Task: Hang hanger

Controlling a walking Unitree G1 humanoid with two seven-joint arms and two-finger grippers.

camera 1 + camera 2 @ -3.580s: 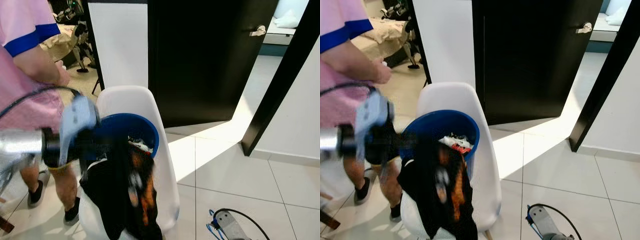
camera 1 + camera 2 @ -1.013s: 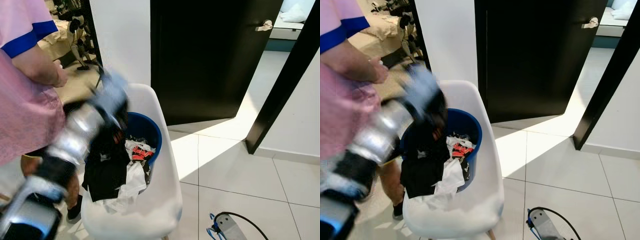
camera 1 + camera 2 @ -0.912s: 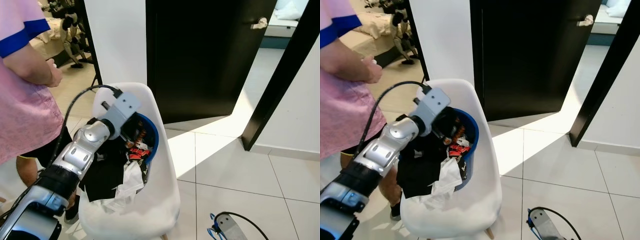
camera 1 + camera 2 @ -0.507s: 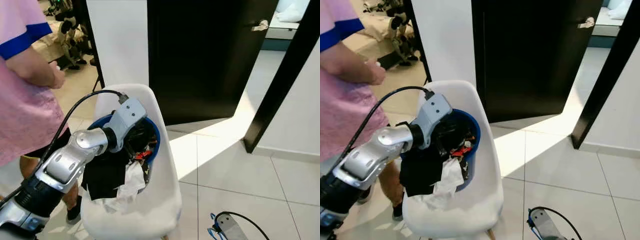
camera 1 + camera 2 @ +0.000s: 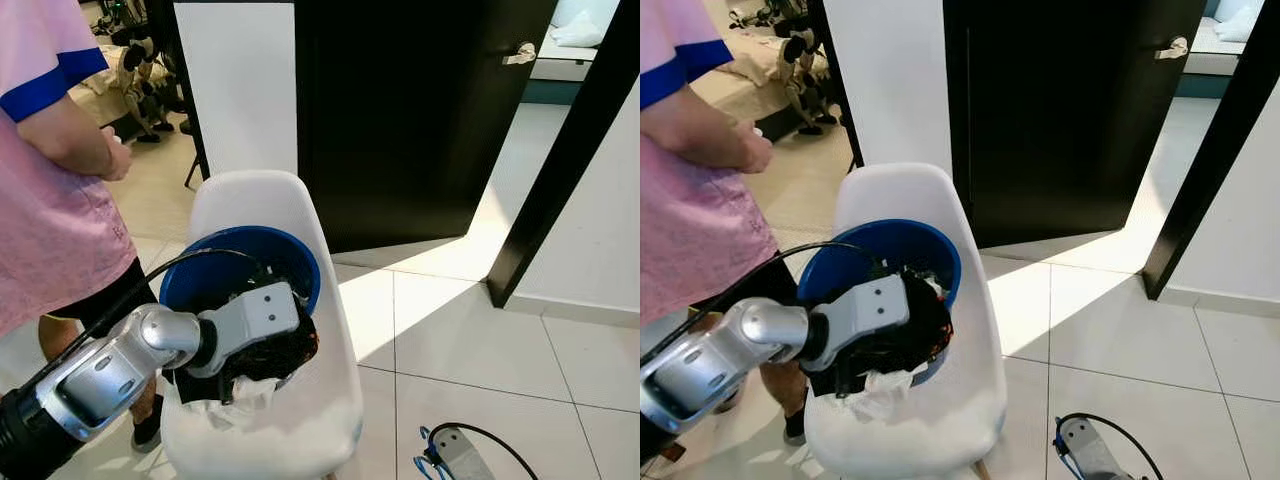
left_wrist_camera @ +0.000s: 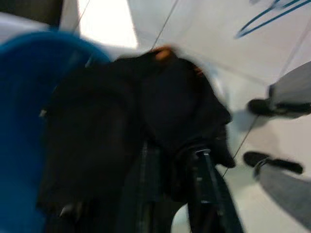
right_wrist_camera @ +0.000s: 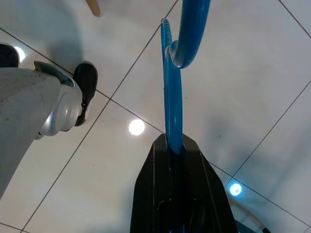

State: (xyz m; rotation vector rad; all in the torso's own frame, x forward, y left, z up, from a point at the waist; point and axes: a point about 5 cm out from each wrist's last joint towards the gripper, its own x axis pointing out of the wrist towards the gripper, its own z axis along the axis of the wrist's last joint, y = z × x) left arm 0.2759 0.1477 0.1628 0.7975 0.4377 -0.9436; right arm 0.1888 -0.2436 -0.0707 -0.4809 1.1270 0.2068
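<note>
The left gripper has its fingers buried in black clothes in the blue bucket; their spread cannot be told. The right gripper clamps a blue hanger above the floor tiles

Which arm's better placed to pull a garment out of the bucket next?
Left. Its claw is already down in the dark clothes at the blue bucket on the white chair. The right claw is shut on the blue hanger, well above the floor.

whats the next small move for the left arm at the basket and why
Probably lift the left gripper straight up. Its fingers are sunk in the dark garment, which lies heaped over the rim of the blue basket on the white chair. The right gripper already holds the blue hanger, so the garment needs freeing first.
</note>
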